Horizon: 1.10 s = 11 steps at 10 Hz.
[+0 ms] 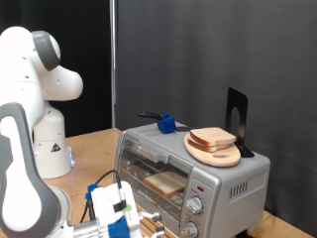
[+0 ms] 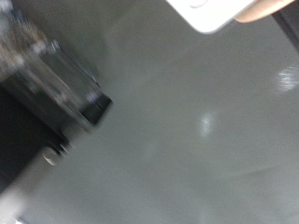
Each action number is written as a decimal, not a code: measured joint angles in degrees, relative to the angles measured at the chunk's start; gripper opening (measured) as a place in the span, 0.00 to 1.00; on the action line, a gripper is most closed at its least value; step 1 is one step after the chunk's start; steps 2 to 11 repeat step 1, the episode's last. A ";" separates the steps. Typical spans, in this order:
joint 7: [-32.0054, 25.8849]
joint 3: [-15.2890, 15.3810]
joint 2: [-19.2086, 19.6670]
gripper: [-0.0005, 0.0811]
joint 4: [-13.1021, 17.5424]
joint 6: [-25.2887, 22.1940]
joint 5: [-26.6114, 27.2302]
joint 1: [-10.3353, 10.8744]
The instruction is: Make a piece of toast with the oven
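Exterior view: looks across a wooden tabletop (image 1: pixel 87 149) with black curtains behind.
Arm: white Franka arm (image 1: pixel 35 109) fills the exterior view's left side, bending down toward the bottom edge.
Claw: gripper (image 1: pixel 117 213) sits low at the exterior view's bottom, white and blue parts with some cabling, right in front of the oven door; fingers cluttered and cropped in view, so can't tell if wide, narrow or shut, but holding nothing.
Oven: silver-grey toaster oven (image 1: pixel 228 178) just to the exterior view's right of the claw, glass door (image 1: pixel 154 171) facing it and looking shut, two round knobs (image 1: pixel 193 216) on the panel beside the door, nearest thing to the claw.
Piece of toast: pale tan slice (image 1: pixel 163 182) visible through the glass, lying on the rack inside the oven, up and right of the claw in the exterior view.
Plate: round light-wooden plate (image 1: pixel 220 154) on the oven roof, well above and right of the claw, with two more bread slices stacked on it.
Other stuff up top: small blue object with a dark handle (image 1: pixel 165 123) at the back of the oven roof, black bracket-like stand (image 1: pixel 236 119) behind the plate.
Wrist view: blurry, mostly a grey surface (image 2: pixel 187 140), dark blurred hardware (image 2: pixel 56 79) at one side, a white corner (image 2: pixel 210 14) at one edge; nothing readable between the fingers.
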 joint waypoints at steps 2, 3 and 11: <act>-7.01 0.49 0.00 0.01 -0.93 -2.67 1.28 -0.89; -7.01 0.49 0.00 0.01 -0.93 -2.67 1.28 -0.89; -7.01 0.49 0.00 0.01 -0.93 -2.67 1.28 -0.89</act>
